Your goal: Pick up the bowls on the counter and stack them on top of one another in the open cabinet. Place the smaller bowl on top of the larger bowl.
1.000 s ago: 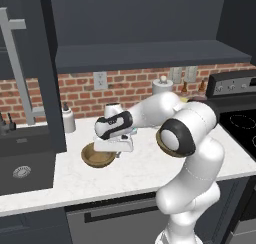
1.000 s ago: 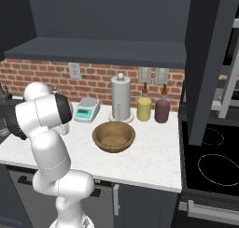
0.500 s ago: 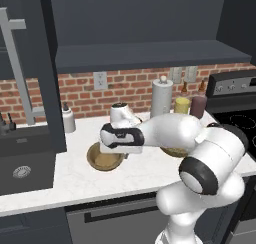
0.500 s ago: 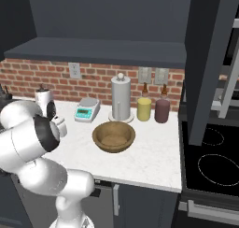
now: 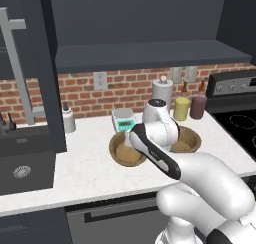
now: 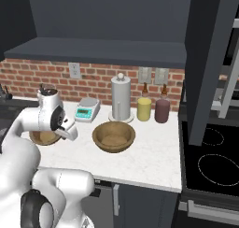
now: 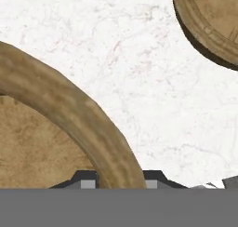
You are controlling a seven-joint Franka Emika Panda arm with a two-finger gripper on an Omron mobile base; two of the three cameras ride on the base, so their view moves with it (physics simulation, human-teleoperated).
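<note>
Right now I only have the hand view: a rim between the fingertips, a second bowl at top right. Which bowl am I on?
Observer: The gripper is shut on the bowl nearer the sink. In the base views it looks the narrower of the two.
Operator: Anything behind it?
Observer: A digital scale stands just behind it, against the brick wall.
Operator: Where's the shelf?
Observer: The dark cabinet shelf runs along the top of the brick wall, above the counter.
</note>
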